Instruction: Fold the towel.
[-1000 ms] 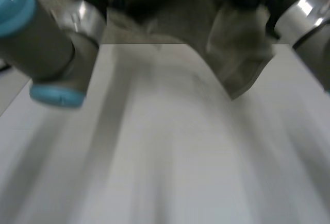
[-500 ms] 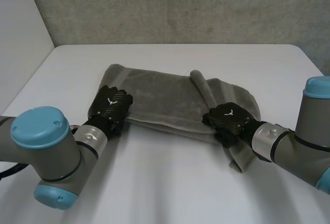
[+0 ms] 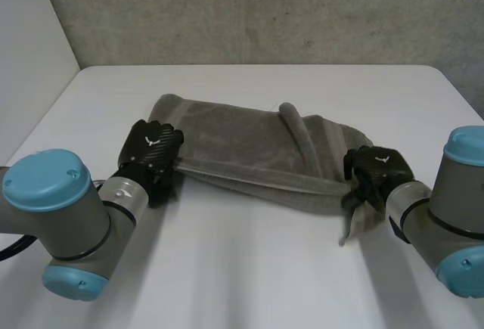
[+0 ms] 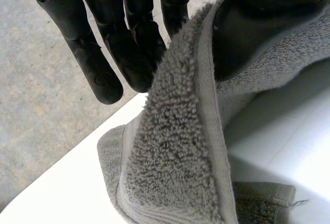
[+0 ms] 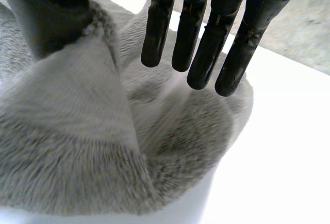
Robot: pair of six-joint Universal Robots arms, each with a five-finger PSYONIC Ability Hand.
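Since half a second before, the right hand (image 3: 376, 164) had slid outward along the towel (image 3: 249, 147) to its right end, and the left hand (image 3: 153, 144) had shifted a little toward the table's (image 3: 242, 268) left edge, so the cloth lay drawn out longer between them. The grey towel stretched crosswise over the middle of the white table, somewhat nearer the far edge than the near one. A rolled ridge (image 3: 296, 128) ran across it toward its right end, and a loose corner (image 3: 352, 223) trailed toward the near edge below the right hand. The left hand sat at the towel's left end, on the near edge of the cloth. In its wrist view we saw its fingers (image 4: 103, 54) held straight, with the hemmed edge rising between them and the thumb (image 4: 258, 23) and nipped there. In the right wrist view the fingers (image 5: 206, 33) were straight, slightly spread and clear of the cloth, while the towel humped up against the thumb (image 5: 51, 13) and draped over it. We saw no finger pressing it there. Both grey arms reached in from the table's near corners, and a rough grey wall (image 3: 265, 11) stood behind the far edge.
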